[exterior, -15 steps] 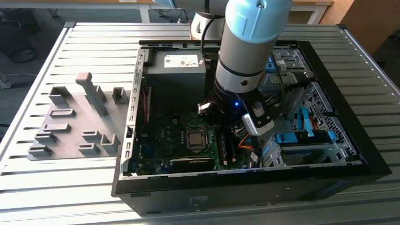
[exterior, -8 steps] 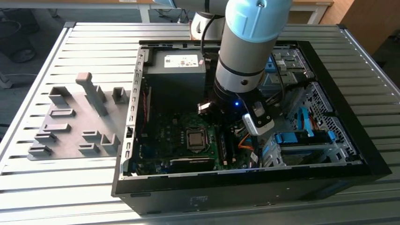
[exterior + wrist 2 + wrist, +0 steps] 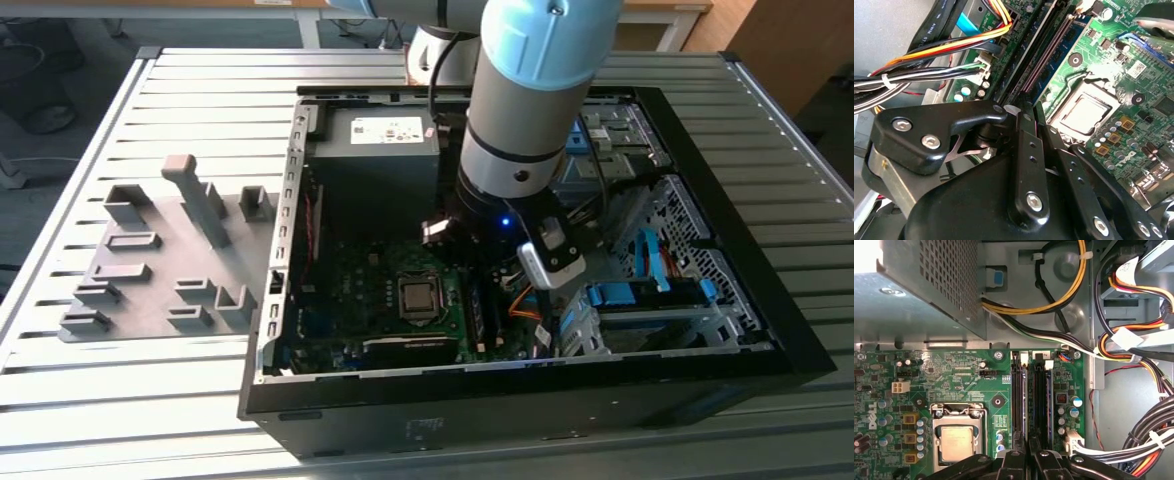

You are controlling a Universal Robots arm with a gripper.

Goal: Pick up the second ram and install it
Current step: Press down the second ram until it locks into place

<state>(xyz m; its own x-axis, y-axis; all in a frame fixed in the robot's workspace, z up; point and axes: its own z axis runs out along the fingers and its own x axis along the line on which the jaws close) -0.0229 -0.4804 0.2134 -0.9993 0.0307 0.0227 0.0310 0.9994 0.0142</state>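
I am watching the pincer (image 3: 1028, 460) hanging low inside the open computer case (image 3: 534, 405), right over the near end of the two long memory slots (image 3: 1019, 400) on the green board. Its black links are crowding in toward one line, but I cannot tell how far it is open, nor whether a thin board is sitting in it.

A dark blue-green stick (image 3: 1041, 400) is standing edge-up in the slot nearer the cables (image 3: 1134, 345). I am taking it for the second ram, though I cannot tell that for sure. The slot beside it, on the side of the silver processor (image 3: 956, 442), is holding a blue stick too.

I am judging such a stick to be light, stiff and thin, but fragile. It wants holding by its long flat faces or short ends, kept upright and away from the contact edge.

Further out, the arm (image 3: 527, 110) is reaching down into the case. The grey holder blocks (image 3: 147, 270) are sitting on the bench (image 3: 160, 410) at the exterior view's left, well apart from the case.
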